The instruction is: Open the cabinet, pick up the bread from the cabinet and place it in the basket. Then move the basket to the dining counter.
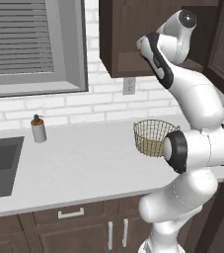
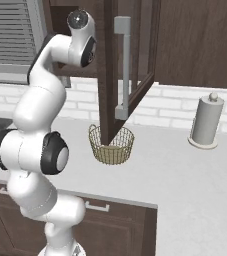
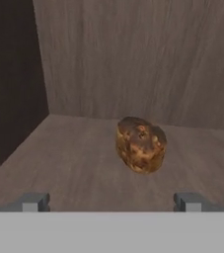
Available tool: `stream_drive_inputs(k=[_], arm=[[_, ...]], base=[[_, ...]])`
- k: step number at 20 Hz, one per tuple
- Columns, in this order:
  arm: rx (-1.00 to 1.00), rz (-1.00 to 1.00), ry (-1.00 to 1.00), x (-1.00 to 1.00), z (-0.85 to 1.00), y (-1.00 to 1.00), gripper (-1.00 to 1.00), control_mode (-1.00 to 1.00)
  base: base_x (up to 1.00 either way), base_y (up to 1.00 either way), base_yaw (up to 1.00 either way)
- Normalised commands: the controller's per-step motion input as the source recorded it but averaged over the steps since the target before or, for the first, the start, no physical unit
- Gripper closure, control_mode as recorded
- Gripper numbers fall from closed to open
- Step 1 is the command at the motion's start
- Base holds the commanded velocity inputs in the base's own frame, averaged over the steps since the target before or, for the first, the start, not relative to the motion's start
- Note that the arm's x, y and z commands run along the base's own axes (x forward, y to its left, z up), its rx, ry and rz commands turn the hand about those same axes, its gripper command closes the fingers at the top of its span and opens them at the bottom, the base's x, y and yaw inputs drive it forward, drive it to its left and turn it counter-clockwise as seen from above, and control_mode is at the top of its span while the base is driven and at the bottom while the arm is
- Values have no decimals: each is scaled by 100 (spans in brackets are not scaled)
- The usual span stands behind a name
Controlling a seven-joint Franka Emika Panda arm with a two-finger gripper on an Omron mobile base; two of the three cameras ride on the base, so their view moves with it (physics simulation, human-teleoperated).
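My jaws stand wide open, empty; the two small grey fingertips (image 3: 34,202) rise at the near edge of the hand view with the full width of the shelf between them. My two-finger gripper (image 3: 111,202) points into the dark brown wooden wall cabinet (image 1: 128,39), whose glass-panelled door (image 2: 127,75) with its long silver bar handle hangs swung out over the worktop.

Ahead of the fingertips, apart from them: the small round golden-brown bread bun (image 3: 140,144). It lies on the brown wooden cabinet shelf (image 3: 59,163), slightly right of my centreline, clear of the back and side walls.

Handling, as judgement:
- Light; weight should be no issue.
- Crust looks mottled and rough, so slip is unlikely.
- Probably soft under the crust; a hard squeeze could dent it.
- Lumpy outline, no flat faces. Best hold is across the widest middle, one pad on each flank, low enough not to ride off the domed top.

Below the cabinet, the round tan-gold wire mesh basket (image 2: 111,145) stands on the pale grey worktop (image 1: 84,163), near the open door's lower corner. It looks empty, the bread still to come.
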Motion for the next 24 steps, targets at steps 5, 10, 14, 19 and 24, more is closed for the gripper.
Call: stream_drive_inputs(k=[5, 10, 14, 19, 24], arm=[[-6, 9, 0, 44, -11, -4, -100, -100], [-6, 9, 0, 16, -2, -13, -100, -100], [-4, 6, 0, 0, -18, -1, -100, -100], [-1, 2, 0, 6, -21, 0, -100, -100], [0, 0, 2, 22, -8, -14, -100, -100]], base=[[0, 0, 0], [0, 0, 0], [0, 0, 0], [0, 0, 0], [0, 0, 0]])
